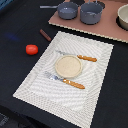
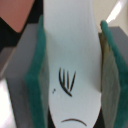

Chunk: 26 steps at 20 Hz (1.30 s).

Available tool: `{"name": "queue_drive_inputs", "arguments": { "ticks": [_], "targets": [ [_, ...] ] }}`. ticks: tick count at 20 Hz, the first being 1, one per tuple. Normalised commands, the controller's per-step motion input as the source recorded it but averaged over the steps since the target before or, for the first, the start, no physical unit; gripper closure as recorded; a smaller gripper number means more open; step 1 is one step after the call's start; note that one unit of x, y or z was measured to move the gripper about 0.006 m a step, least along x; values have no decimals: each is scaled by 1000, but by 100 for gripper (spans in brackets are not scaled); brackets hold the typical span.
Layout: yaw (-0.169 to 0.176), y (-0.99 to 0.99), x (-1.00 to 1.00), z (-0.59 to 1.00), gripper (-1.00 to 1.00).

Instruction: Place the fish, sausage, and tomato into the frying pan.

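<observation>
Fish (image 2: pixel 70 60): we are seeing it only in the wrist view, flat, white, pinched across its body.
Gripper (image 2: pixel 70 65): jaws are closed narrowly on the fish, green pads (image 2: pixel 37 75) pressing both flanks.
Handling: we are judging it light, stiff and smooth, so mid-body grip suits.
Frying pan (image 1: pixel 67 10): sitting on the board, apparently empty.
Tomato (image 1: pixel 31 49), sausage (image 1: pixel 45 35): lying on dark table beside the mat.

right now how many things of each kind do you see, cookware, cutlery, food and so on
cookware: 2, pan, pot
cutlery: 2, knife, fork
food: 3, tomato, sausage, fish between the gripper pads
plate: 1
bowl: 1
total: 9
</observation>
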Motion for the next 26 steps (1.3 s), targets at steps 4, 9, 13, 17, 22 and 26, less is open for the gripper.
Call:
{"name": "queue_drive_inputs", "arguments": {
  "ticks": [4,9,13,17,22,26],
  "targets": [
    [0,671,107,-514,100],
    [0,628,87,-574,100],
    [0,631,14,-544,100],
    [0,689,46,-431,100],
    [0,587,18,-277,-100],
    [0,389,132,514,-100]
  ]
}}
